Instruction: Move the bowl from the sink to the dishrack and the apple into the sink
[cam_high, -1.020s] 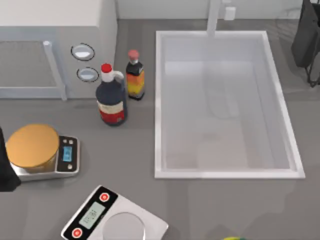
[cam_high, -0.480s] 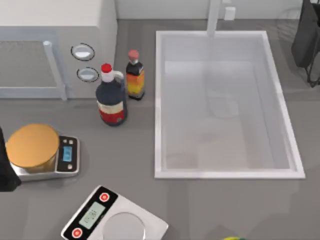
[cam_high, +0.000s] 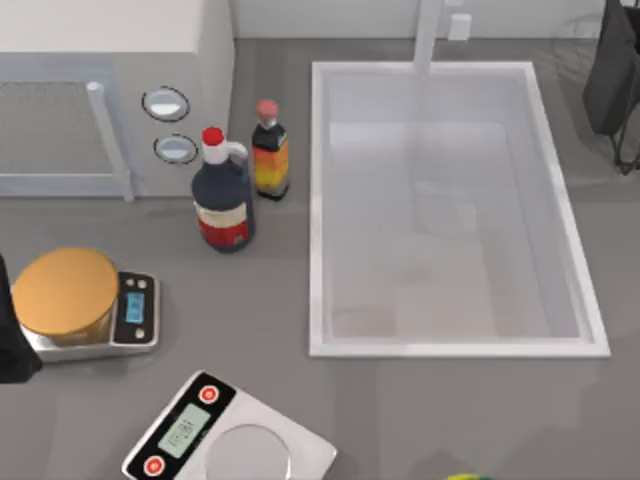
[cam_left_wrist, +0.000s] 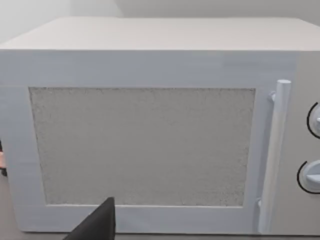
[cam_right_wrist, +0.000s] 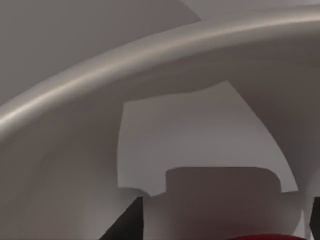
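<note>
- As seen from the top view, the sink (cam_high: 318, 210) lies at the right half of the tabletop, its tap post at the far edge and its floor bare white. The dishrack (cam_high: 583, 32) is a faint set of wires at the far right corner, beside a black upright object (cam_high: 612, 75).
- Same view: two bottles (cam_high: 224, 195) stand just beside the sink's left rim, a scale with an orange disc (cam_high: 65, 292) sits near the left edge, and a second scale (cam_high: 228, 435) sits at the near edge. A dark shape at the left edge is judged to be the idle left arm.
- Where the bowl stands cannot be told from these views.
- Left wrist view: the left gripper (cam_left_wrist: 97, 225) faces a microwave (cam_left_wrist: 150, 145) at close range. Whether it is spread or pressed together cannot be told, and it touches nothing visible.
- Right wrist view: the right gripper (cam_right_wrist: 225, 227) sits very close to a pale curved band (cam_right_wrist: 125, 62) that I cannot identify. A red sliver (cam_right_wrist: 265, 236) at the picture's edge may be the apple. Whether the tool pinches it, or is merely near it, cannot be told.
- Risk, judged: with surfaces this close, any sideways move could strike the band or knock the red item loose.
- Risk, judged: a release outside the sink's rim would let a round fruit roll across the tabletop.
</note>
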